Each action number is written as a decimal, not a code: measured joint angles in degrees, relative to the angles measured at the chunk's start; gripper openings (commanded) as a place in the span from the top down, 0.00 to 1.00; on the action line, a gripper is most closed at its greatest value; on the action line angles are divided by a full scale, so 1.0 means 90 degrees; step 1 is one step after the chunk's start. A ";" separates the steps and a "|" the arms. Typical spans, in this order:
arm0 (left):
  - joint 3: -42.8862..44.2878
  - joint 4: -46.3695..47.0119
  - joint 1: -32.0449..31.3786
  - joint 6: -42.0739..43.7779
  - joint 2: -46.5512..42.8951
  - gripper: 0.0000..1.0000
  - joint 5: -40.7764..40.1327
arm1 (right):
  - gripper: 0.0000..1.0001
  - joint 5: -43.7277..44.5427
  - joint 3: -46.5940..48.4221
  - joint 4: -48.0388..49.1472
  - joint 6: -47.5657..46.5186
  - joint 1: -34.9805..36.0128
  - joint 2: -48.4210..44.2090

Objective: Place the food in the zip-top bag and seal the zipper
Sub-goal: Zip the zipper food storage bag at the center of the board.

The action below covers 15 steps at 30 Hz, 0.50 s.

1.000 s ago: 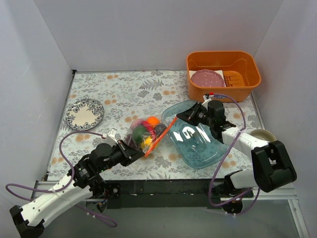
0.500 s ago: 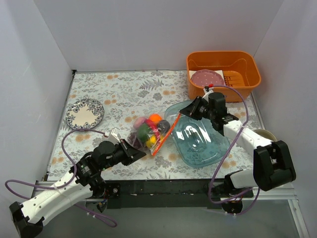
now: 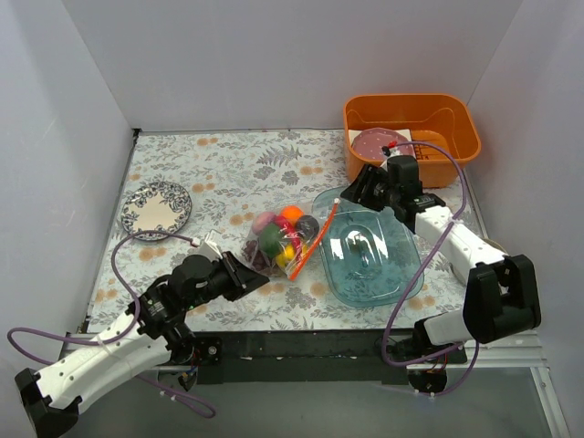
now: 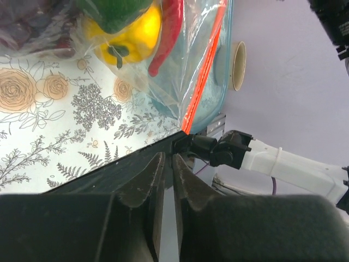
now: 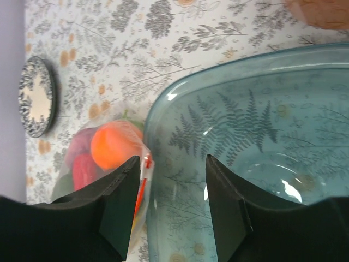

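The left pincer (image 4: 169,158) is almost closed and holds nothing. The right pincer (image 5: 174,161) is open and empty above the blue tray (image 5: 218,63). Between them the zip-top bag (image 3: 281,239) lies on the table (image 3: 228,173), full of toy food (image 4: 128,35). Its red zipper (image 3: 315,239) runs just beside the tray. The bag looks light, soft and slippery, so the stiffer zipper seems the best place to pinch. The tray crowds that side. The plate (image 3: 156,209) and orange tub (image 3: 465,146) sit well apart.
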 measured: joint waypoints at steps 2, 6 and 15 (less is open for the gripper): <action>0.0155 -0.0165 0.0000 0.0078 0.0029 0.70 -0.0146 | 0.44 0.0206 0.0002 -0.0219 -0.0109 -0.0002 -0.0056; 0.0658 -0.0452 -0.0005 0.0372 0.0163 0.39 -0.0610 | 0.45 0.0491 -0.0163 -0.0590 -0.0253 -0.0002 -0.0284; 0.2229 -0.0826 0.0333 0.1489 0.1863 0.02 -0.1171 | 0.43 0.0612 -0.1018 -0.1042 -0.0454 0.0527 -0.0197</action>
